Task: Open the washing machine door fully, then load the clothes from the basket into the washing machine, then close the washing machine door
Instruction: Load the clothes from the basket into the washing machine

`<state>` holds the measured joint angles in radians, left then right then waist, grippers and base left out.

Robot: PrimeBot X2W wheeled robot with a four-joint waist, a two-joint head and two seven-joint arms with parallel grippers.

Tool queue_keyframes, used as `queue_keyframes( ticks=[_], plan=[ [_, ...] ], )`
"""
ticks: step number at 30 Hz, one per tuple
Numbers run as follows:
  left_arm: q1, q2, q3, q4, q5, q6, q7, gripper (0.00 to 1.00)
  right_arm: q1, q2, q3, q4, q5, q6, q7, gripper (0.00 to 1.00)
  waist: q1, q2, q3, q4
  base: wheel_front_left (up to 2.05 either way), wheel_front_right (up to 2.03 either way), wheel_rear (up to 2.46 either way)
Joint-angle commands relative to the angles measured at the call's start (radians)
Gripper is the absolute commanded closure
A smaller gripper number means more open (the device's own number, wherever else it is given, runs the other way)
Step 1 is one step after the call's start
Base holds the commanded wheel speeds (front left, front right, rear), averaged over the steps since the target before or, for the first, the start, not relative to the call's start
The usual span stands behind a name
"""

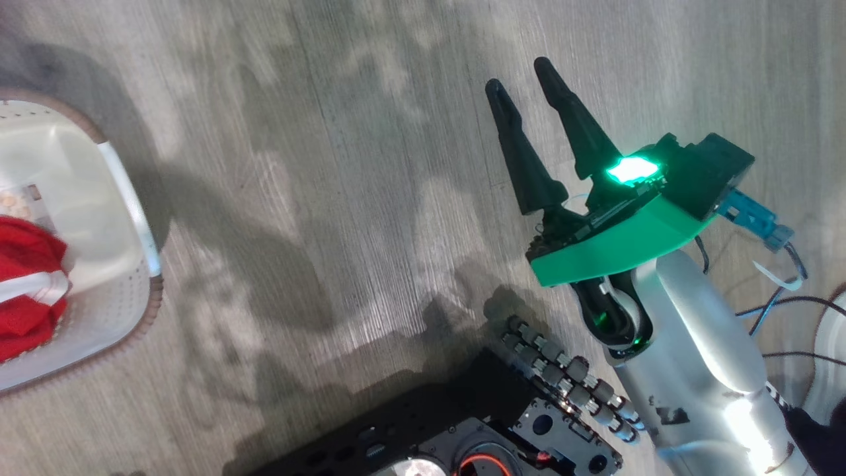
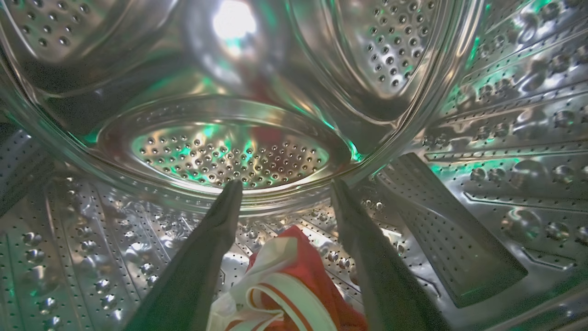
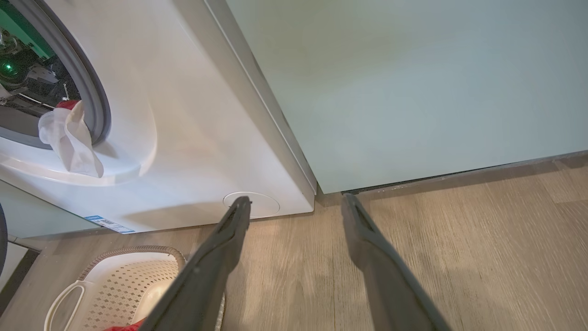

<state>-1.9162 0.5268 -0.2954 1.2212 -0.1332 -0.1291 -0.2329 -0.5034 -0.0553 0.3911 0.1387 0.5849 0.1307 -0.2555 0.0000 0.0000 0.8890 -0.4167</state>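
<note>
Hanging inside the drum (image 2: 229, 151) of the washing machine (image 3: 183, 115), the left hand (image 2: 285, 183) has its fingers spread wide, with a red-and-white garment (image 2: 294, 280) lying loose between them at 6 o'clock. In the head view the right hand (image 1: 519, 75), wide and empty, hovers over the floor (image 1: 330, 132) at 2 o'clock. The basket (image 1: 125, 185), holding red clothes (image 1: 26, 277), sits at 9 o'clock.

The right gripper (image 1: 519, 75) hangs over the wooden floor (image 1: 330, 165) with its two dark fingers spread and nothing between them, the basket (image 1: 125, 185) well off to its left holding red clothes (image 1: 26, 277), and the robot's black base (image 1: 423, 423) below its wrist.
</note>
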Motion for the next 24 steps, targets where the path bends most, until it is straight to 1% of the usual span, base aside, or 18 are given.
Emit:
queue_keyframes(
  ticks=[1, 8, 10, 11, 15, 19, 21, 22, 23, 24],
  plan=[
    [0.005, 0.013, -0.012, -0.027, -0.010, -0.001, -0.013, 0.00, 0.026, 0.005, 0.004, -0.020, -0.011, 0.000, -0.006, 0.00, 0.0000, 0.0000, -0.011, 0.011, 0.00, 0.00, 0.00],
    [0.097, -0.015, -0.007, -0.058, -0.073, -0.001, -0.027, 0.00, 0.028, 0.005, -0.025, -0.011, -0.046, 0.000, -0.006, 0.00, 0.0000, 0.0000, -0.059, 0.054, 0.00, 0.00, 0.00],
    [0.133, -0.027, 0.012, -0.081, -0.115, -0.001, -0.028, 0.00, 0.031, 0.005, -0.035, -0.008, -0.060, 0.000, -0.006, 0.00, 0.0000, 0.0000, -0.074, 0.069, 0.00, 0.00, 0.00],
    [0.150, -0.031, 0.027, -0.101, -0.137, -0.001, -0.028, 0.00, 0.032, 0.005, -0.041, -0.007, -0.068, 0.000, -0.006, 0.00, 0.0000, 0.0000, -0.081, 0.078, 0.00, 0.00, 0.00],
    [0.252, -0.033, 0.042, -0.196, -0.164, -0.001, -0.029, 0.00, 0.041, 0.005, -0.066, 0.000, -0.095, 0.000, -0.006, 0.00, 0.0000, 0.0000, -0.114, 0.115, 0.00, 0.00, 0.00],
    [0.374, -0.034, 0.042, -0.290, -0.169, -0.001, -0.029, 0.00, 0.053, 0.005, -0.087, 0.009, -0.121, 0.000, -0.006, 0.00, 0.0000, 0.0000, -0.151, 0.149, 0.00, 0.00, 0.00],
    [0.438, -0.036, 0.059, -0.337, -0.181, -0.001, -0.029, 0.00, 0.058, 0.005, -0.097, 0.012, -0.131, 0.000, -0.006, 0.00, 0.0000, 0.0000, -0.168, 0.164, 0.00, 0.00, 0.00],
    [0.438, -0.036, 0.059, -0.337, -0.181, -0.001, -0.029, 0.00, 0.058, 0.005, -0.097, 0.012, -0.131, 0.000, -0.006, 0.00, 0.0000, 0.0000, -0.168, 0.164, 0.00, 0.00, 0.00],
    [0.515, -0.036, 0.069, -0.391, -0.180, 0.000, -0.029, 0.00, 0.065, 0.005, -0.103, 0.014, -0.140, 0.000, -0.006, 0.00, 0.0000, 0.0000, -0.188, 0.175, 0.00, 0.00, 0.00],
    [0.515, -0.036, 0.069, -0.391, -0.180, 0.000, -0.029, 0.00, 0.065, 0.005, -0.103, 0.014, -0.140, 0.000, -0.006, 0.00, 0.0000, 0.0000, -0.188, 0.175, 0.00, 0.00, 0.00]
  ],
)
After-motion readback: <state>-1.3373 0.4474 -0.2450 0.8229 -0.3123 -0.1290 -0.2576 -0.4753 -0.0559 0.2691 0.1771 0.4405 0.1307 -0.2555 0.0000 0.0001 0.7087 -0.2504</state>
